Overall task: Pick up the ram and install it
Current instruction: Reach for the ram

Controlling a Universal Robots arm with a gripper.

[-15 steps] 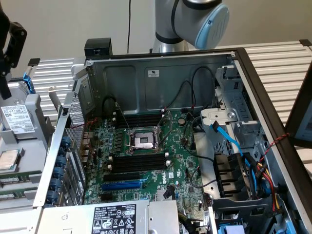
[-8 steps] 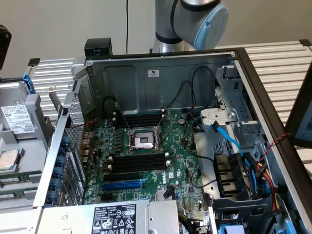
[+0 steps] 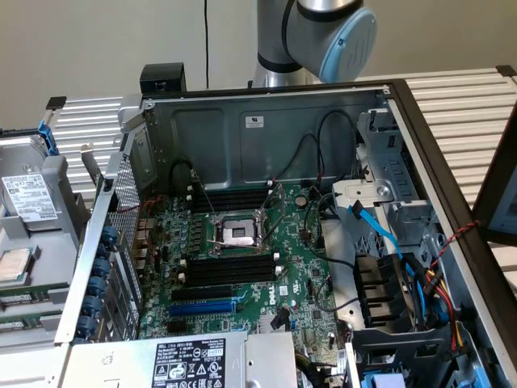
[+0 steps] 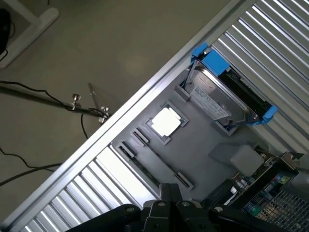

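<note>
Step in hand, as I judge it: approach for the pick, nothing held yet. Hand [image 4: 169, 205] hangs over the grey tray [image 4: 212, 145] on the slatted table [image 4: 275, 34], outside the case [image 3: 242, 137]. Whether the hand is spread or closed, cannot tell. Ram [image 3: 23, 297] reads as a thin green strip on that tray, close below the hand; in the wrist view it is edge-on among the small holders and I cannot tell which holder has it. CPU [image 4: 166, 121] lies a little beyond the hand, drive [image 4: 224, 94] in its blue carrier further out the same way. Black slots [image 3: 230, 267] on the board [image 3: 266, 307] sit well apart from the hand, inside the case, all looking empty. To do it well: line the hand along the stick, centre on mid-length, grip the board edges not the chips, lift straight up so the holders don't bind, stay off the CPU. Writing: white label on the drive, white sticker [image 3: 254, 121] on the case wall, large label [image 3: 190, 364] on the metal box near the board; none legible.
</note>
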